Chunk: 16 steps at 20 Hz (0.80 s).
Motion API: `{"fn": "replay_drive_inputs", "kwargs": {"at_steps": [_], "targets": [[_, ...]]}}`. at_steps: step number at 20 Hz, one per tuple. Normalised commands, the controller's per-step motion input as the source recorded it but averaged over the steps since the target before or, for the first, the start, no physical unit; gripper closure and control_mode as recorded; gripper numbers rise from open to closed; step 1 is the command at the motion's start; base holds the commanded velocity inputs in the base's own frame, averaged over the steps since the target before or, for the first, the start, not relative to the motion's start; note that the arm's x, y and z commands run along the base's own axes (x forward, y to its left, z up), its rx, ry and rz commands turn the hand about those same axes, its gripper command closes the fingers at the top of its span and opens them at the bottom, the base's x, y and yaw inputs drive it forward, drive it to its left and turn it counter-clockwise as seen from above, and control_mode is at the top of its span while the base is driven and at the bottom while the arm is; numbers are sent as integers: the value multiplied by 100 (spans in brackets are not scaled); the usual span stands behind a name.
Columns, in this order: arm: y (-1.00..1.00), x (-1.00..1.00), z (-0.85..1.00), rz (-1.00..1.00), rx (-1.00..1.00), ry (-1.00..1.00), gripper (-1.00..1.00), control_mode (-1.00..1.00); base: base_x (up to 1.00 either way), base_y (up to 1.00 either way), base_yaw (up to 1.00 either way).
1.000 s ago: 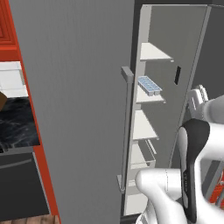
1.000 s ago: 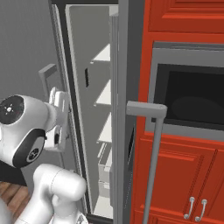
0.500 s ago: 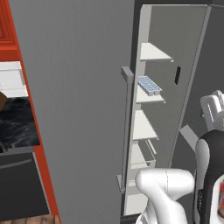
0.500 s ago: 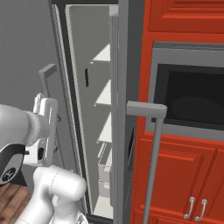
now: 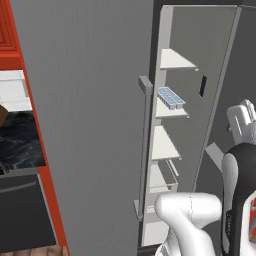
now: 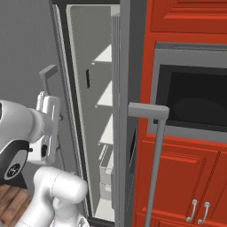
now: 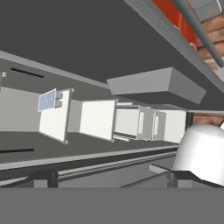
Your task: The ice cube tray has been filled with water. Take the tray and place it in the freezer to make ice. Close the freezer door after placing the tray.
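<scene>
Claw (image 6: 48, 128) withdrawn further from the freezer (image 5: 200, 60) since the earlier frame, jaws wide and empty, ice cube tray (image 5: 170, 97) resting on a white shelf (image 5: 172, 111) inside the open compartment, freezer door (image 6: 26, 53) swung open, red cabinets (image 6: 186, 177) at right.

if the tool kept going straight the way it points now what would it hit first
Probably the freezer interior: the open tool looks in at its shelves, near the one under the tray. Depth is unclear.
</scene>
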Motion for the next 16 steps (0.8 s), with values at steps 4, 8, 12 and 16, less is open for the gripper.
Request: {"fn": "replay_drive_inputs", "kwargs": {"at_steps": [4, 8, 12, 16], "targets": [[0, 33, -4, 0, 0, 0, -100, -100, 0, 0, 0], [0, 23, -11, 0, 0, 0, -100, -100, 0, 0, 0], [0, 2, -5, 0, -1, -1, -100, -100, 0, 0, 0], [4, 4, -15, 3, 0, -2, -100, -100, 0, 0, 0]]}}
